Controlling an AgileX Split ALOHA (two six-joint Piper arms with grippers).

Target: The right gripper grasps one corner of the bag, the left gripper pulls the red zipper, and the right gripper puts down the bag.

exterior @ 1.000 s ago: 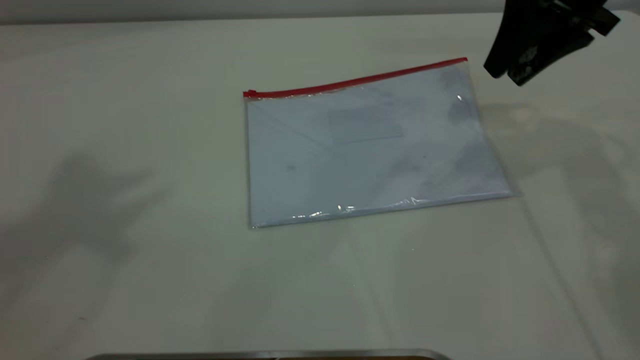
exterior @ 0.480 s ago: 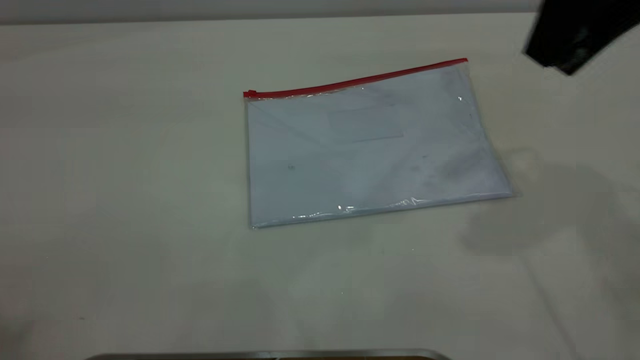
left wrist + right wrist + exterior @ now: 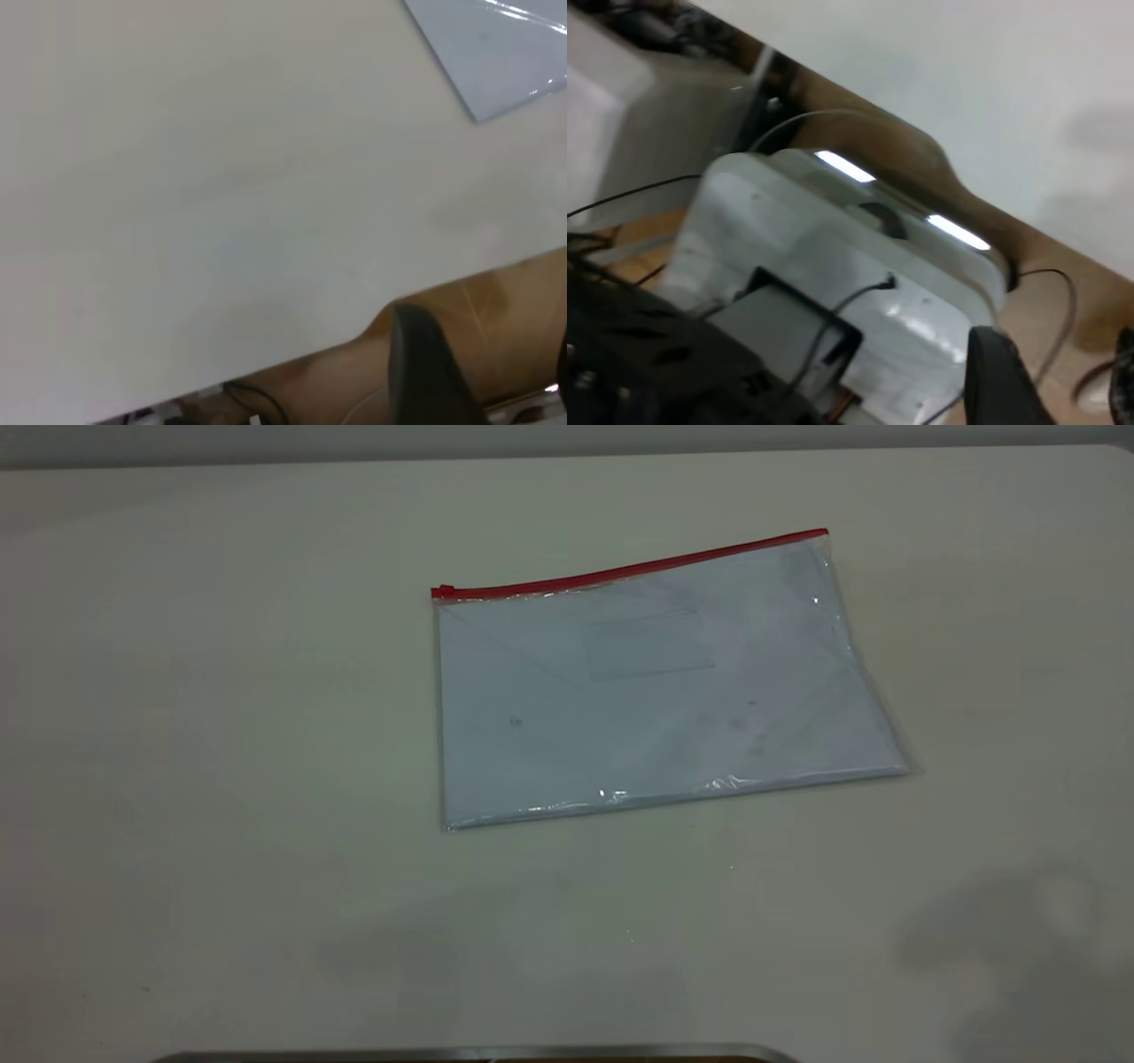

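Table point(image 3: 221, 691): pale, fills the exterior view; neither arm shows there. Bag point(image 3: 656, 691) lies flat near table centre, nothing touching it. Red zipper point(image 3: 629, 569) runs along its far edge, slider tab point(image 3: 442, 591) at the left end. Grey box point(image 3: 833, 274) with cables sits off the table edge, right wrist view. Left gripper point(image 3: 496, 372): two dark fingers point(image 3: 425, 367) in frame past the table edge, part open. Right gripper point(image 3: 1054, 381): same, two fingers point(image 3: 997, 376) visible, holding nothing visible.
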